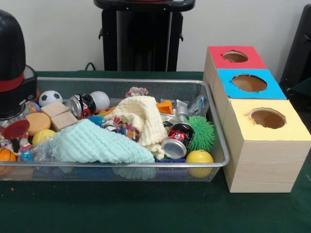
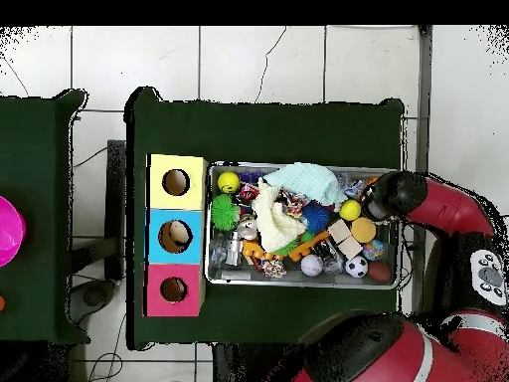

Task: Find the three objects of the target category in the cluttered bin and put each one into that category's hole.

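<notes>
The rectangular wire-mesh bin point(image 1: 214, 121) brims with clutter. Beside it stand three wooden boxes point(image 1: 262, 145), each with one round hole. Two waffle-textured cloths point(image 1: 97, 143) lie rumpled. Two crushed cans point(image 1: 177, 141) show. The red arm's gripper point(image 1: 12, 63) hangs over the bin's end; grip unclear.

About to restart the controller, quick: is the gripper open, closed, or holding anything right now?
Gripper: cannot be told; it hangs over the bin's end, tips hidden among the clutter.
</notes>
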`<state>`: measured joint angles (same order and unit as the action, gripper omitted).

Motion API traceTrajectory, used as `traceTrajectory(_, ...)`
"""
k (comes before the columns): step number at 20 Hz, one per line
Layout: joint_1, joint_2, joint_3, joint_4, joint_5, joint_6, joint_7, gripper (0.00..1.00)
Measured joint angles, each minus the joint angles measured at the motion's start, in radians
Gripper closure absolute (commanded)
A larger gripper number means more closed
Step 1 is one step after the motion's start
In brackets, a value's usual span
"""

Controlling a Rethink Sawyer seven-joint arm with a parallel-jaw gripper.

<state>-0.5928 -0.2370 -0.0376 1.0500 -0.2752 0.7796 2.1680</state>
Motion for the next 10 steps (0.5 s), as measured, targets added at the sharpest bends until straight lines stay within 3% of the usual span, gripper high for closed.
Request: traceTrajectory(10,0.065,0.033,-0.06,-0.034,0.0,-0.002,0.0,0.0)
